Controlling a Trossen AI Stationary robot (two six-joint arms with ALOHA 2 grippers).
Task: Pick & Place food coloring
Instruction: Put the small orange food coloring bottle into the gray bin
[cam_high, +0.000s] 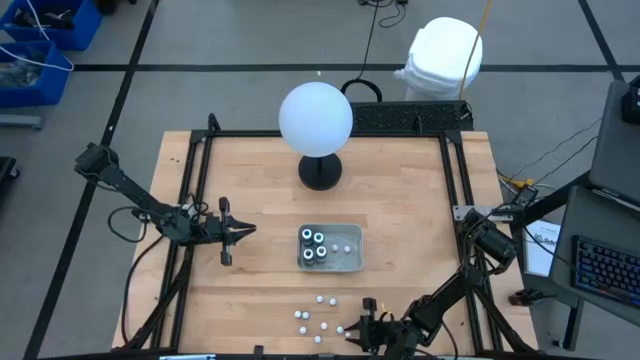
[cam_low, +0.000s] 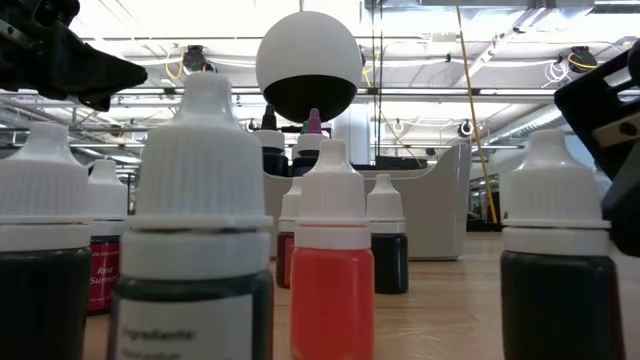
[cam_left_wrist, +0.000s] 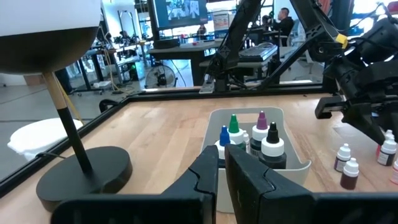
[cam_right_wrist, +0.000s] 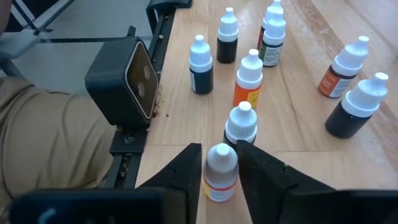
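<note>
Grasp step: right gripper (cam_right_wrist: 216, 163), bottom centre of high view, fingers closing round one small bottle (cam_right_wrist: 220, 171) among loose ones on worktop (cam_high: 250, 300). Next, prob.: firm grip, lift, carry to tray (cam_high: 350, 262). Left gripper (cam_high: 240, 231), centre-left, fingers closed, empty.

Bright overhead light — foreground bottles (cam_low: 204, 230) blurred.

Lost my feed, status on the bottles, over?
Right gripper straddling a small white-capped bottle at the table's near edge. Left gripper shut, empty, waiting beside the tray. Other bottles crowd close ahead.
</note>
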